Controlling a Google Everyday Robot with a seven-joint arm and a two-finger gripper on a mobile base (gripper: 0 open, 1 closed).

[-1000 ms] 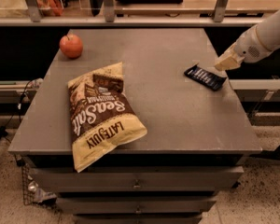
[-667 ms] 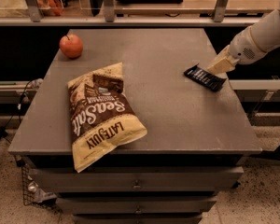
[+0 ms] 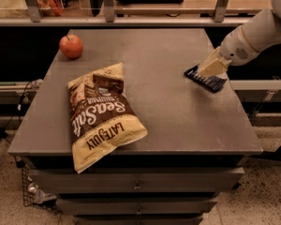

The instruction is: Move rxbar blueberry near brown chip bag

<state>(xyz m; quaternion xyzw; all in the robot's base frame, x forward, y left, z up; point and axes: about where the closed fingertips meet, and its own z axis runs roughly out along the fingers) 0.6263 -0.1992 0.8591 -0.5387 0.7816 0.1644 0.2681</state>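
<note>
The rxbar blueberry (image 3: pixel 210 81) is a small dark navy bar lying flat near the right edge of the grey table (image 3: pixel 168 111). My gripper (image 3: pixel 210 67), cream-coloured at the end of a white arm coming in from the upper right, is right over the bar's upper part and covers some of it. The brown chip bag (image 3: pixel 100 121), with "Sea Salt" and "Late July" lettering, lies on the left front of the table and overhangs the front edge a little. The bar and the bag are far apart.
A red apple (image 3: pixel 71 46) sits at the table's back left corner. A shelf rail with metal posts (image 3: pixel 131 18) runs behind the table. Drawers are below the tabletop.
My gripper has moved left and slightly down, from beside the bar's right end to over the bar. The bar, bag and apple have not moved.
</note>
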